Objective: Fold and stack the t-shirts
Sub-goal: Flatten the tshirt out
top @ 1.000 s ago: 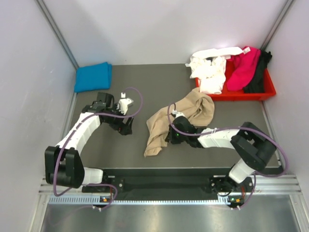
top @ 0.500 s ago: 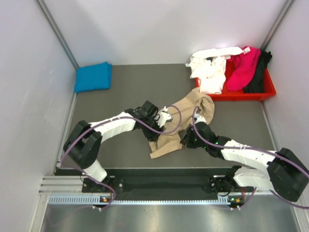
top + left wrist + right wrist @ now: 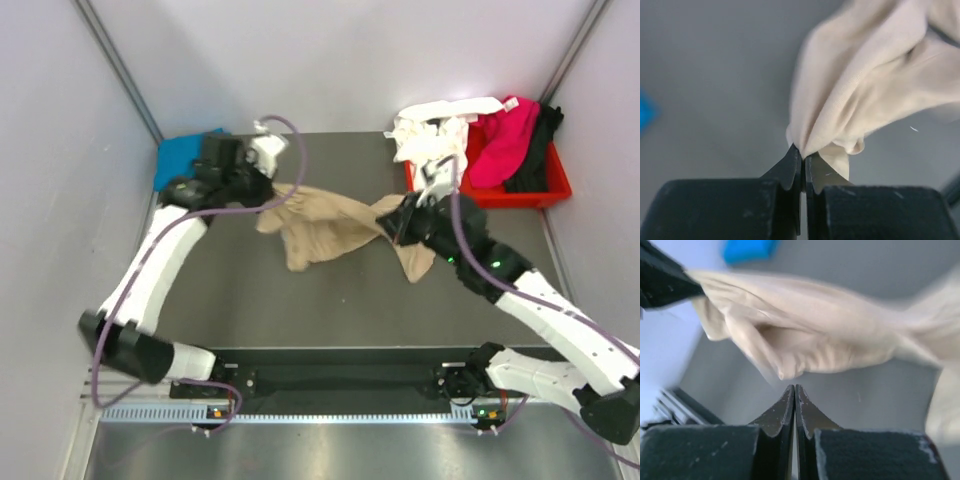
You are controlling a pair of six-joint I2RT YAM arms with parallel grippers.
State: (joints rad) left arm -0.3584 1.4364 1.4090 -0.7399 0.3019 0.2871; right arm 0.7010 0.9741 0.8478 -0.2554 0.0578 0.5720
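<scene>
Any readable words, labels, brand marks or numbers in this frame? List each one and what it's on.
None can be read.
The tan t-shirt, blue t-shirt, white t-shirt, magenta t-shirt, black t-shirt and red tray show no print.
The rail at the near edge has small coloured spots, too small to read.

The end effector (image 3: 803, 157) pinches a bunched edge of the tan t-shirt (image 3: 865, 90) above the grey table (image 3: 715, 75).

Bright, even light, soft shadows; the tan t-shirt (image 3: 815, 340) is motion-blurred in both wrist views.
</scene>
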